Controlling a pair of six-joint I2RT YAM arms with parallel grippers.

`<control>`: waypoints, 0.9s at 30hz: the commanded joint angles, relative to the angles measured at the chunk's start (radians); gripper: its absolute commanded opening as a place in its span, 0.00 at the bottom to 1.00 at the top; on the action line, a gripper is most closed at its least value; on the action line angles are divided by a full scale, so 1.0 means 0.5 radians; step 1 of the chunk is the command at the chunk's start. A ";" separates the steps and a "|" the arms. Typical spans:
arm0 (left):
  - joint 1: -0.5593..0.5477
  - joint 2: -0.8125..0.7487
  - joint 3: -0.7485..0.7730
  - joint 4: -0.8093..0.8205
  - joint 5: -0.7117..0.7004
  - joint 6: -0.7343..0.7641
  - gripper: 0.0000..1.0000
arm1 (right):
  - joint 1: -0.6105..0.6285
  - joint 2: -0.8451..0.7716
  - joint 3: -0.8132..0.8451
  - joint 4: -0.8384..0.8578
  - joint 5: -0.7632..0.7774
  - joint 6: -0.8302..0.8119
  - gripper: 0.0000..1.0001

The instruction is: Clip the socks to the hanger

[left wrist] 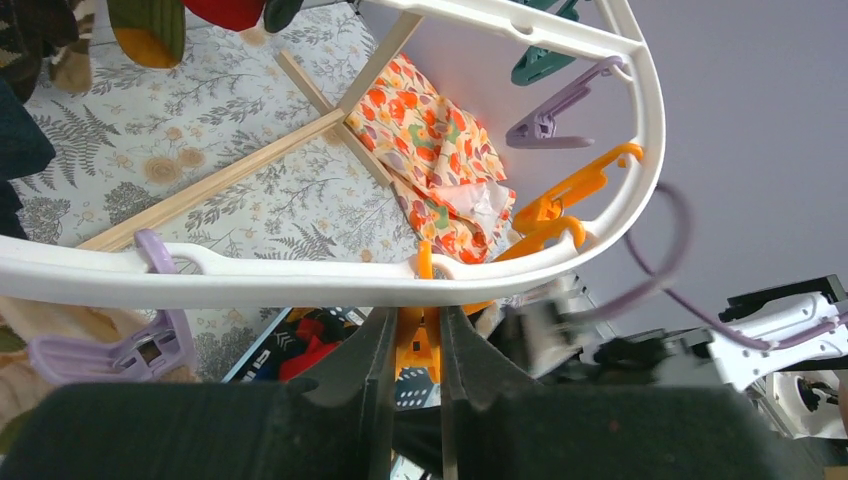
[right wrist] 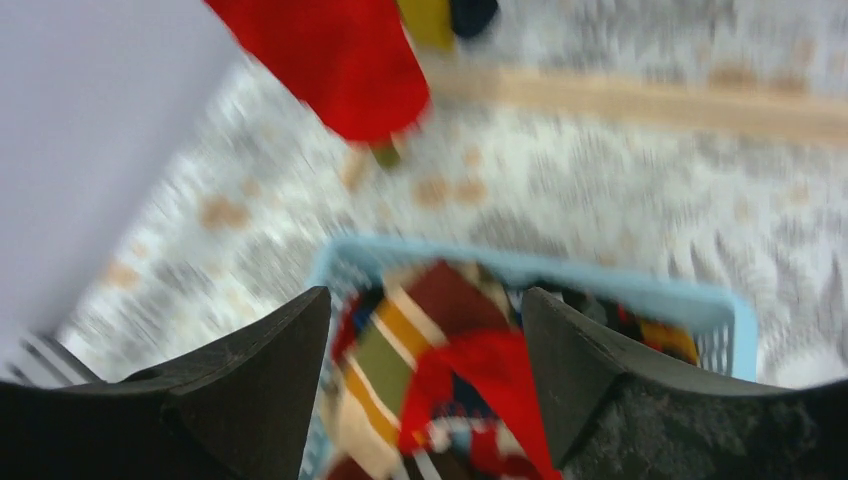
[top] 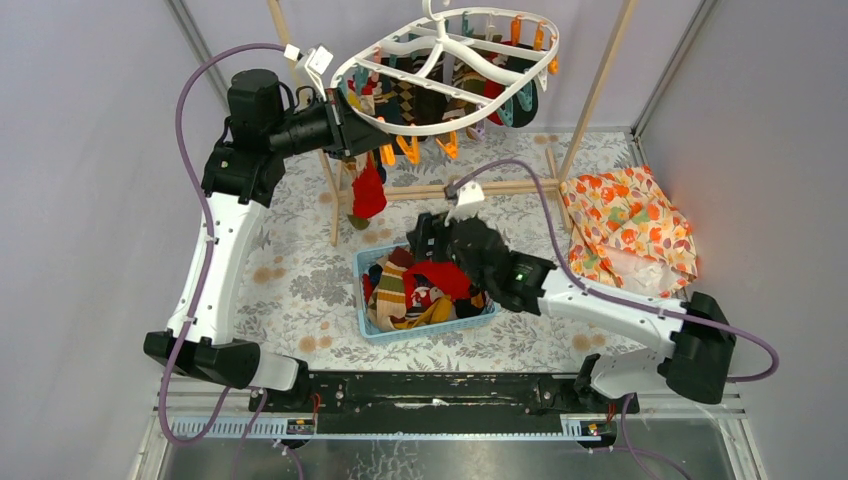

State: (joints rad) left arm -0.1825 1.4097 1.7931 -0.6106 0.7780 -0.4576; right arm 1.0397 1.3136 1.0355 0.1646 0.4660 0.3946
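The white oval hanger (top: 450, 70) hangs at the back, with several socks clipped under it. My left gripper (top: 352, 128) is raised to its left rim (left wrist: 300, 282) and is shut on an orange clip (left wrist: 418, 345) dangling from that rim. Just below the gripper a red sock (top: 368, 192) hangs down; what holds it is hidden. More socks (top: 425, 290) lie piled in a light blue basket (top: 364, 300). Above the basket's far side my right gripper (top: 425, 240) is open and empty, over a striped sock (right wrist: 400, 340) and a red one (right wrist: 490, 370).
A wooden rail frame (top: 470, 188) carries the hanger, with its base bar on the floral mat behind the basket. An orange floral cloth (top: 625, 225) lies crumpled at the right. Purple and teal clips (left wrist: 550, 125) dangle along the hanger's rim.
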 commanded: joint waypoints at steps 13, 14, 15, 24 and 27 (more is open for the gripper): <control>0.015 -0.001 -0.024 0.007 0.037 0.070 0.00 | 0.010 0.592 0.058 -0.457 -0.406 -0.643 0.73; 0.017 -0.002 -0.027 0.007 0.038 0.071 0.00 | 0.010 0.628 0.083 -0.467 -0.383 -0.673 0.71; 0.016 -0.001 -0.027 0.006 0.037 0.071 0.00 | 0.010 0.665 0.109 -0.478 -0.349 -0.698 0.69; 0.018 -0.018 -0.048 0.006 0.034 0.099 0.00 | 0.008 0.626 0.154 -0.516 -0.282 -0.760 0.18; 0.019 -0.015 -0.050 0.005 0.037 0.096 0.00 | 0.006 0.476 0.137 -0.543 -0.291 -0.705 0.00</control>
State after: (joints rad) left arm -0.1799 1.4097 1.7802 -0.6147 0.7826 -0.4294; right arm 1.0409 1.6787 1.0912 -0.1020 0.2977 0.0338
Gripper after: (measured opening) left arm 0.208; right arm 0.078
